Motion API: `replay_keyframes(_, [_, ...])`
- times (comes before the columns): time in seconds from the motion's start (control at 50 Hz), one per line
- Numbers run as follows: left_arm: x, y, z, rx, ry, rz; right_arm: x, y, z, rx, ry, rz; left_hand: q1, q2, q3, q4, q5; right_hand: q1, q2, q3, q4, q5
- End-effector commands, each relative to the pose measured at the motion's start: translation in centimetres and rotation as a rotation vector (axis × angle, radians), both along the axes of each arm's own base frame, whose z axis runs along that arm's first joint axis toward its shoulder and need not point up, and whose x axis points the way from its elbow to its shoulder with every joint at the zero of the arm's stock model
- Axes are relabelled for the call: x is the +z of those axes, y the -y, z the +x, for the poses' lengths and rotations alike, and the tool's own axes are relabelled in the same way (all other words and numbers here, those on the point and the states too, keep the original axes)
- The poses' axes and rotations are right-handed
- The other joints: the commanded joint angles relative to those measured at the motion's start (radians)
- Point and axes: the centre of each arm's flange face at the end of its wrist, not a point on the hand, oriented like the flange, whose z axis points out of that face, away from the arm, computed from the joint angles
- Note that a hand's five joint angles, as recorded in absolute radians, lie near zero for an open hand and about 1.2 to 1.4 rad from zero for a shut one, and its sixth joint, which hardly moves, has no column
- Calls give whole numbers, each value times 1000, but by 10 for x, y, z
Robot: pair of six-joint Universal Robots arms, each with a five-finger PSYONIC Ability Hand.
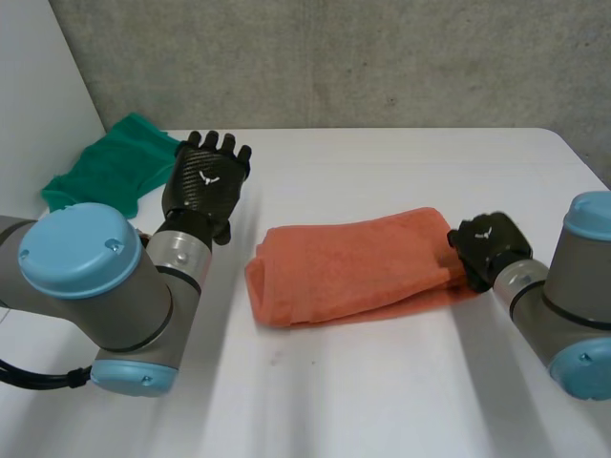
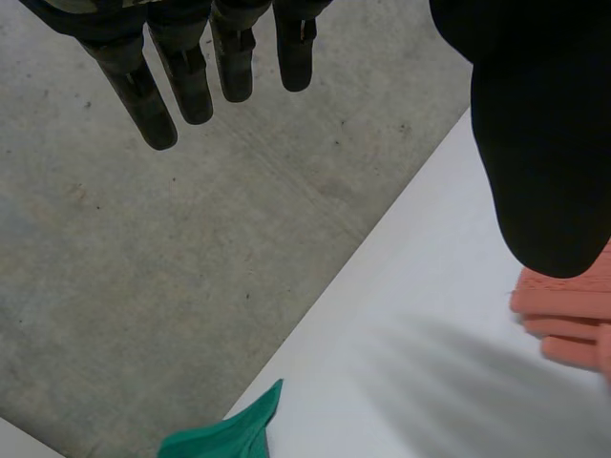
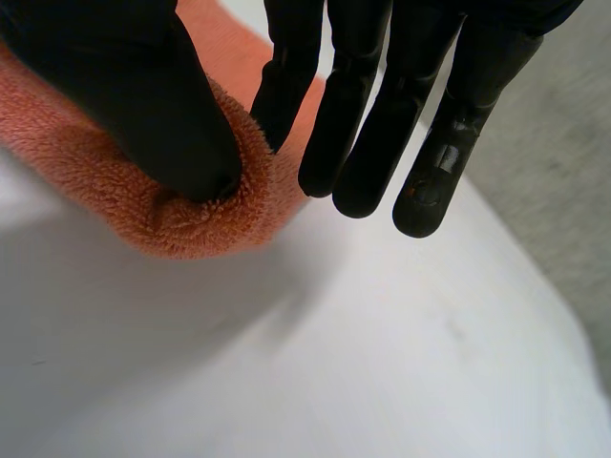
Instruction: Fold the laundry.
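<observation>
White table lies under both of my arms, and behind it stands a grey rough wall. On the middle of the table is the orange towel. It is folded into a long thick band that runs from left to right, with the right end a little farther than the left one. Its surface is fluffy, and at the left end the layers lie one on another with rounded folds. At the far left corner of the table is a green cloth, crumpled and not folded, well apart from the towel.

My left hand is raised over the table between the green cloth and the towel. Its fingers are straight and spread, and they hold nothing. My right hand is at the right end of the towel. There my thumb presses the soft edge against one finger, so the fold is pinched between them. My other fingers reach straight past the edge, over the bare table.
</observation>
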Motion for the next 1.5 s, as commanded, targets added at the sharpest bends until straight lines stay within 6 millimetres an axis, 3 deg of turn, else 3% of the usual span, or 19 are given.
replay_keyframes(0.02, [18, 7, 10, 33, -23, -38, 42, -5, 36, 138, -51, -183, -18, -30, -36, -29, -47, 424, 219, 215, 205, 245])
replay_keyframes(0.06, [22, 10, 14, 47, -32, -48, 49, -19, 60, 214, -39, -218, -18, -30, -36, -29, -47, 424, 219, 215, 205, 245])
replay_keyframes(0.08, [25, 11, 16, 54, -38, -52, 55, -36, 86, 305, -19, -248, -18, -30, -36, -29, -47, 424, 219, 215, 205, 245])
replay_keyframes(0.14, [32, 14, 22, 66, -71, -56, 49, -66, 124, 486, 10, -257, -18, -30, -36, -29, -47, 424, 219, 215, 205, 245])
replay_keyframes(0.22, [32, 14, 23, 64, -122, -33, 29, -102, 155, 713, 19, -230, -18, -30, -36, -29, -47, 424, 219, 215, 205, 245])
replay_keyframes(0.32, [29, 13, 23, 56, -168, 2, 7, -133, 172, 874, 22, -178, -18, -30, -36, -29, -47, 424, 219, 215, 205, 245])
replay_keyframes(0.34, [29, 12, 23, 54, -171, 6, 5, -134, 172, 876, 21, -173, -18, -30, -36, -29, -47, 167, -38, -43, -53, -13])
replay_keyframes(0.36, [28, 12, 22, 52, -174, 10, 5, -131, 171, 854, 23, -171, -18, -30, -36, -29, -47, -411, -616, -621, -631, -591])
replay_keyframes(0.44, [27, 11, 19, 41, -193, 24, 15, -116, 167, 708, 47, -161, -18, -30, -36, -29, -47, -797, -1002, -1007, -1017, -977])
replay_keyframes(0.52, [28, 12, 15, 26, -224, 39, 32, -92, 152, 489, 188, -98, -18, -30, -36, -29, -47, -797, -1002, -1007, -1017, -977])
replay_keyframes(0.58, [21, 9, 6, -1, -253, 80, 52, -55, 126, 316, 380, -37, -18, -30, -36, -29, -47, -797, -1002, -1007, -1017, -977])
replay_keyframes(0.66, [9, 0, -11, -59, -275, 166, 63, -31, 102, 210, 519, 71, -17, -30, -36, -28, -46, -797, -1002, -1007, -1017, -977])
replay_keyframes(0.76, [-23, -12, -27, -125, -237, 372, 38, -27, 105, 198, 495, 234, 0, -12, -18, -10, -29, -797, -1002, -1007, -1017, -977])
replay_keyframes(0.9, [-61, -13, -28, -82, -147, 556, 2, -17, 110, 150, 433, 378, 33, 20, 14, 22, 4, -797, -1002, -1007, -1017, -977])
replay_keyframes(0.98, [-66, -9, -26, -49, -118, 587, -11, -13, 112, 134, 397, 421, 42, 29, 23, 31, 13, -797, -1002, -1007, -1017, -977])
replay_keyframes(1.08, [-69, -11, -21, -23, -61, 610, -10, -13, 112, 141, 354, 427, 39, 26, 20, 28, 10, -787, -992, -997, -1007, -967])
replay_keyframes(1.24, [-48, -9, -25, -60, -53, 547, 24, -15, 109, 166, 350, 334, 6, -6, -12, -4, -23, -725, -930, -935, -945, -905])
replay_keyframes(1.42, [50, -7, -25, -227, -177, 348, 50, -16, 71, -8, 414, 115, 9, -3, -9, -2, -20, -797, -1002, -1007, -1017, -977])
replay_keyframes(1.5, [78, -17, -19, -326, -194, 331, 48, -25, 59, -71, 463, 81, 15, 3, -3, 4, -14, -797, -1002, -1007, -1017, -977])
